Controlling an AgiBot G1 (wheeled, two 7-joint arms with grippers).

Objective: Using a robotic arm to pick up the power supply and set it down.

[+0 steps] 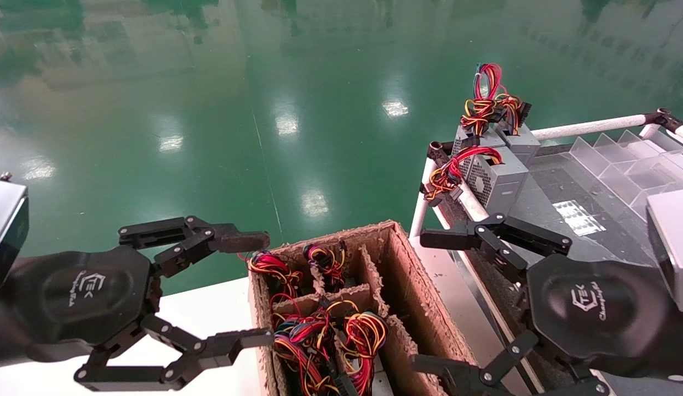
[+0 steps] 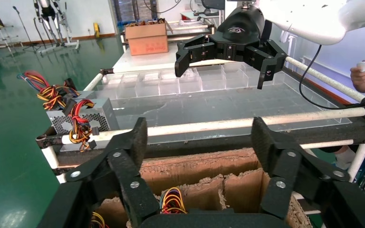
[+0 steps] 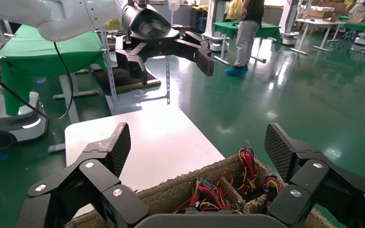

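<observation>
Pincer palms [image 1: 257, 294] [image 1: 429, 300] bear a white logo, seemingly "TEK".

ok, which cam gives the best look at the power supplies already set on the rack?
Head view: three grey power supplies sit at the rack's corner, vent faces and wire bundles in plain sight. The left wrist view catches one at an angle behind the open left gripper. The right wrist view shows none.

Power supplies [image 1: 319, 324] in the cardboard box [image 1: 413, 286] hidden beneath wires, box bottom cropped.
</observation>
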